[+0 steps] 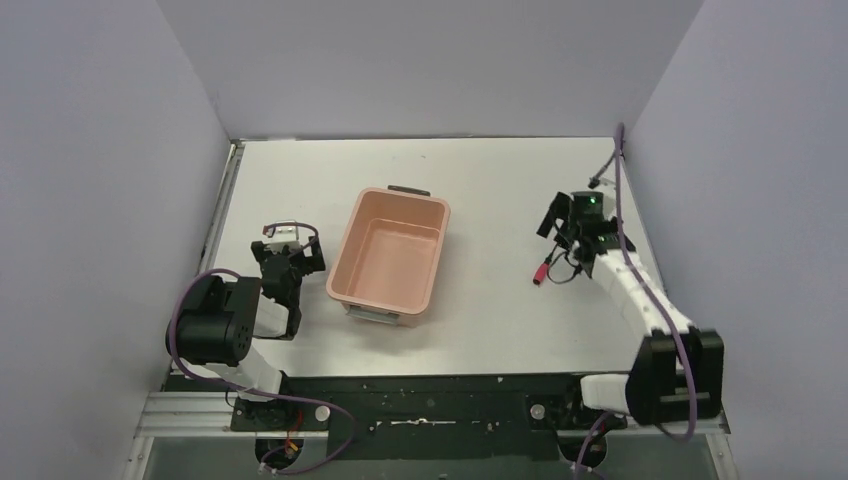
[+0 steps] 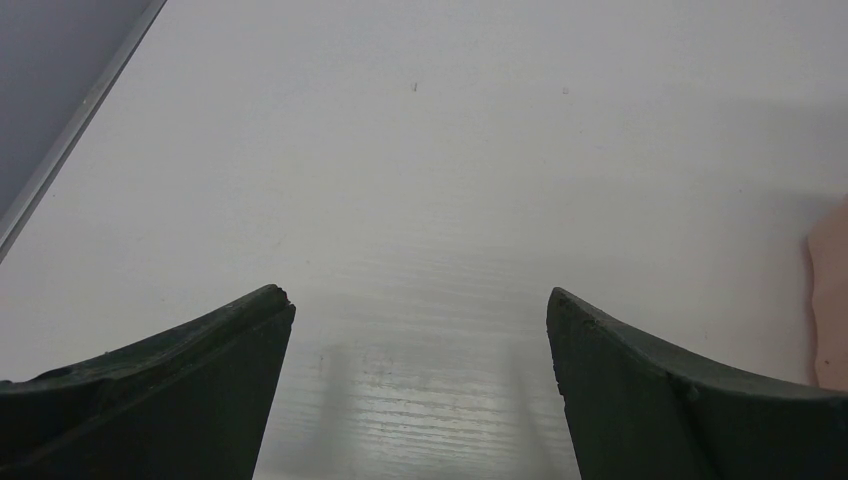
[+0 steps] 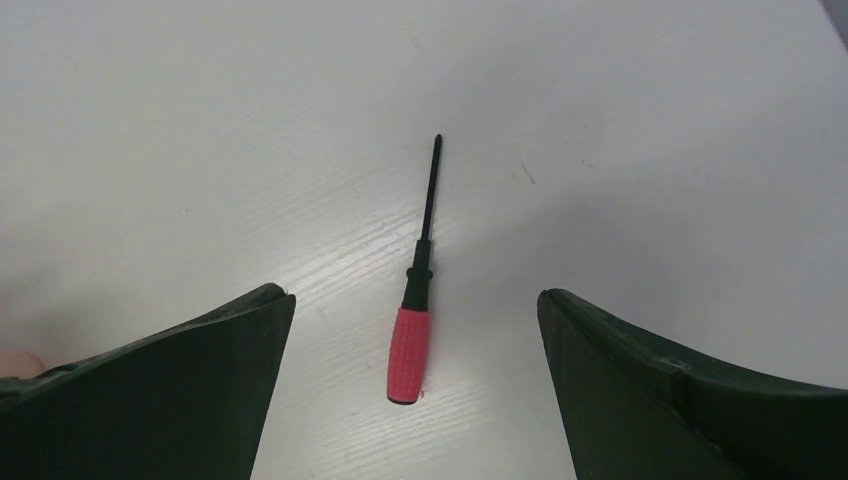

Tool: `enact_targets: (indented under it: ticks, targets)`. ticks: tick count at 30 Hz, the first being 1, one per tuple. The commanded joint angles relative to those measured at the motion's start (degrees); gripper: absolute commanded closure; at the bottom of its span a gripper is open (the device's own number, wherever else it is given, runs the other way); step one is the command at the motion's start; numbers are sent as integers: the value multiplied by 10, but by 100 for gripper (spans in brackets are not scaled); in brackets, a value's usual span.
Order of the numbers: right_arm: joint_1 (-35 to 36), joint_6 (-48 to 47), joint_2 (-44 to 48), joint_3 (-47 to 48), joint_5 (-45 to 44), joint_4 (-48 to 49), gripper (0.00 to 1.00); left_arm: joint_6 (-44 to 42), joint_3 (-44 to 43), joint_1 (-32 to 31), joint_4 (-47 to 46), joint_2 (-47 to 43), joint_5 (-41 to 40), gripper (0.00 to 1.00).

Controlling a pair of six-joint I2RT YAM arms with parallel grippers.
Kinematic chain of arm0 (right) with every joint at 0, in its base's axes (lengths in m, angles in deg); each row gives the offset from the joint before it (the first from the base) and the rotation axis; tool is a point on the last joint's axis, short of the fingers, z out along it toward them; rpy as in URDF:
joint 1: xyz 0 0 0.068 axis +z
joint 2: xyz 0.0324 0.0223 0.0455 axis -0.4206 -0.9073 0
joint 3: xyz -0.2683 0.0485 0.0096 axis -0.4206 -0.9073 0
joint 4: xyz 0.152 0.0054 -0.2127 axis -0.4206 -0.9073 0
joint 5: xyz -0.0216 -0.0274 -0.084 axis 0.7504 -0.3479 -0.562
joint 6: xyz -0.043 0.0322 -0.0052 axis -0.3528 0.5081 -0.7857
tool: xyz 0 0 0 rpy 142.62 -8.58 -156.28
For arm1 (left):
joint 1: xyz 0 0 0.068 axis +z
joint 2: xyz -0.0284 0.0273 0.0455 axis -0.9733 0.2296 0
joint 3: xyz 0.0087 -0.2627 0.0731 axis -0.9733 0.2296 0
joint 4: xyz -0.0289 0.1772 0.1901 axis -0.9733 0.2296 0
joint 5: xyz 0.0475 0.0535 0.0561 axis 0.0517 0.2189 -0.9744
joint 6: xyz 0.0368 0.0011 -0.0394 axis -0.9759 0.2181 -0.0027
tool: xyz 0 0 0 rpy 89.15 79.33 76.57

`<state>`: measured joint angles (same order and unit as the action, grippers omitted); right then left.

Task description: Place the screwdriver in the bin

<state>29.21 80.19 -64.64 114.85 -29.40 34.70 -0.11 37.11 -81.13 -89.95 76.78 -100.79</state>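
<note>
We are finding the bin (image 1: 385,265) empty, so pick-up and drop are both remaining. Our right gripper (image 3: 412,296) is hovering with fingers wide. The screwdriver (image 3: 417,268) is lying flat midway between them, long axis running forward, tip pointing away, red handle nearest. Our left gripper (image 2: 420,300) is gaping wide too.

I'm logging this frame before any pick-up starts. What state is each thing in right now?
bin: upright, empty.
screwdriver: lying flat on the table, outside the bin, not gripped.
left gripper: open, holding nothing.
right gripper: open, one finger on either side of the screwdriver in its wrist view, holding nothing.
</note>
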Motion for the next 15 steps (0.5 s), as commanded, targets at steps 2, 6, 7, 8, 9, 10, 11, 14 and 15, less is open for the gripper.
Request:
enact_targets:
  ticks: [2,6,7,8,9,10,11,14,15]
  targets:
    - [37,-46,-210,123,-16,-155,0,-5,-5,0,-15,-5,6,3]
    - [44,-35,-269,129,-36,-128,1,-5,-5,0,-15,-6,6,3]
    - [43,-33,-280,127,-36,-117,1,-5,-5,0,-15,-5,7,3]
    - [43,-32,-294,127,-28,-107,3,-5,-5,0,-16,-6,7,3]
    - [43,-33,-309,127,-19,-104,6,-5,-5,0,-15,-5,6,3]
    - [44,-33,-322,127,-5,-103,10,-5,-5,0,-16,-6,6,3]
    - [45,-32,-334,125,6,-101,16,-5,-5,0,-15,-5,6,3]
    - [45,-28,-342,99,22,-87,42,-5,-5,0,-15,-5,6,3]
    - [44,-28,-340,91,22,-83,51,-5,-5,0,-16,-5,6,3]
